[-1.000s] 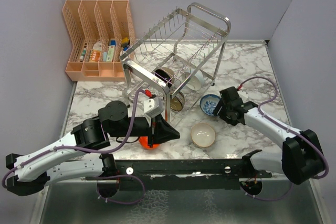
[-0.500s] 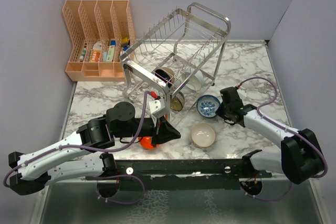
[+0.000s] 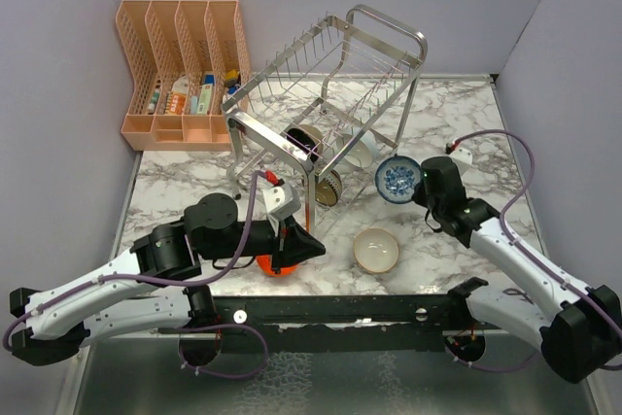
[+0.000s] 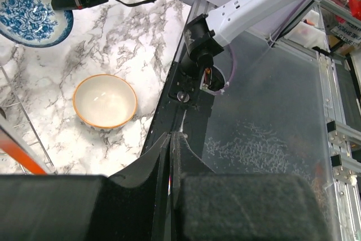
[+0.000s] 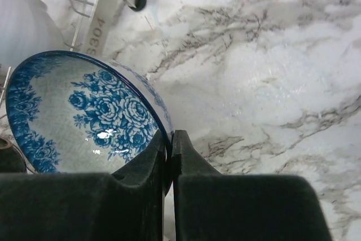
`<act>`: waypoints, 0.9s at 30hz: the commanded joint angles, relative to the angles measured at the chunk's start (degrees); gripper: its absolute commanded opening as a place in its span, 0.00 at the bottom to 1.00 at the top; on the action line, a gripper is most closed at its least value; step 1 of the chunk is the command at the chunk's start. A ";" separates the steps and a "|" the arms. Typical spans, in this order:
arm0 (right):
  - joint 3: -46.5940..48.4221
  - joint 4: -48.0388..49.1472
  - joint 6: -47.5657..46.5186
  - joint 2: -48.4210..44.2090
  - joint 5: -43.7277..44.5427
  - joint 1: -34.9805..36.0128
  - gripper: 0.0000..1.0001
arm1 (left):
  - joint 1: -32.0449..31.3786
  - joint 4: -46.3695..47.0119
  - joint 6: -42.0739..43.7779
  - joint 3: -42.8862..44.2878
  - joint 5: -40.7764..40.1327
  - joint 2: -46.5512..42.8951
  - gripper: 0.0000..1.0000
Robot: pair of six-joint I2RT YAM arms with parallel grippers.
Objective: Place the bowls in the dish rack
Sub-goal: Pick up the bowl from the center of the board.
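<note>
Right gripper (image 5: 169, 139) pinches blue-patterned bowl (image 5: 84, 117) by its rim, rack (image 3: 272, 143) just ahead of it. Left gripper (image 4: 170, 139) pressed together, red bowl (image 3: 275, 267) just beneath.

I see white shells over black joints on my left arm (image 3: 107, 284) and right arm (image 3: 525, 264), purple cables (image 3: 251, 203) looping along; left tool (image 4: 170, 136) and right tool (image 5: 169, 135) are matte black.

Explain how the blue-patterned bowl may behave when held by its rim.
The blue-patterned bowl looks glazed and shiny, so probably slippery. The right gripper pinches only its rim, so it may pivot. It seems rigid ceramic, likely fragile.
</note>
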 commanded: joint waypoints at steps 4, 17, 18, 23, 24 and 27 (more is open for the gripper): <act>8.99 7.73 -10.64 0.76 26.20 18.67 0.01 | -0.24 -3.29 -1.36 -0.75 -6.64 -2.11 0.05; 1.97 61.13 -49.27 12.41 27.09 24.87 0.01 | -0.28 -5.41 -4.14 -3.59 -11.86 -6.72 0.08; 1.57 63.28 -51.06 12.88 25.87 24.99 0.01 | -0.24 -5.71 -4.18 -3.86 -12.45 -7.39 0.08; -0.69 71.76 -57.52 13.68 23.33 25.10 0.01 | -0.24 -7.04 -4.53 -4.71 -15.92 -9.83 0.13; -0.98 72.67 -58.31 14.02 23.08 25.17 0.01 | -0.24 -7.33 -4.57 -4.81 -16.76 -10.10 0.13; -1.30 73.97 -59.95 15.25 21.97 26.52 0.01 | -0.24 -8.49 -4.86 -5.28 -19.93 -10.94 0.24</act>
